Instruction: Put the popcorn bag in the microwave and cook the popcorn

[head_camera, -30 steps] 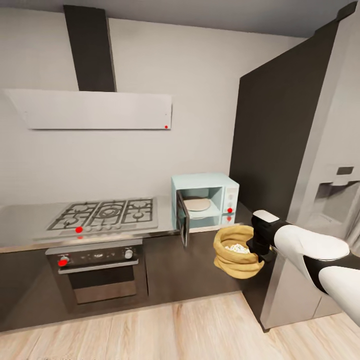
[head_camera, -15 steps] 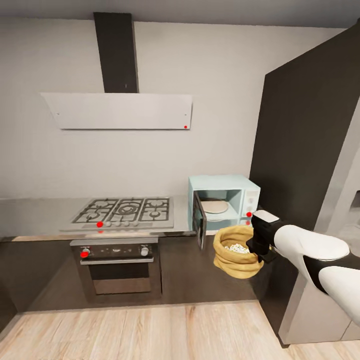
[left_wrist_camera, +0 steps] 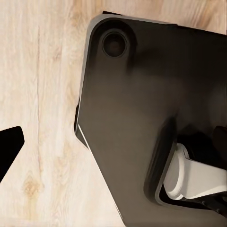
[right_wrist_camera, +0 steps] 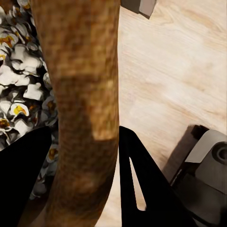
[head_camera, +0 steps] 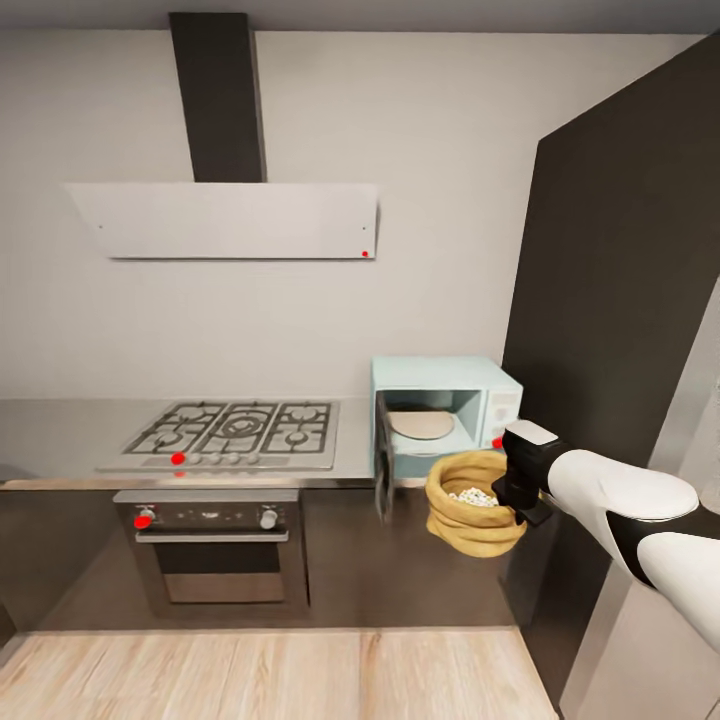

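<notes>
My right gripper (head_camera: pixel 506 492) is shut on the rolled rim of the mustard-tan popcorn bag (head_camera: pixel 470 508), holding it in the air in front of the dark cabinets, just below the countertop's (head_camera: pixel 60 440) edge. White puffed popcorn (head_camera: pixel 472 496) lies inside it. In the right wrist view the rim (right_wrist_camera: pixel 80 94) is pinched between my two dark fingers (right_wrist_camera: pixel 146 189), with popcorn (right_wrist_camera: pixel 19 85) beside it. The mint-blue microwave (head_camera: pixel 490 378) stands just behind and above the bag, door (head_camera: pixel 383 470) swung open, turntable (head_camera: pixel 421 424) bare. From my left gripper one dark fingertip (left_wrist_camera: pixel 8 151) shows over the floor.
A gas hob (head_camera: pixel 235 430) and steel oven (head_camera: pixel 220 545) sit left of the microwave, under a white hood (head_camera: pixel 225 220). A tall dark cabinet wall (head_camera: pixel 620 300) rises right beside the microwave. My dark base (left_wrist_camera: pixel 142 118) stands on the wooden floor (head_camera: pixel 250 675).
The camera has moved: the kitchen has shifted in the picture and the microwave's door now appears more edge-on. The bag stays held in my right gripper at the same spot before me.
</notes>
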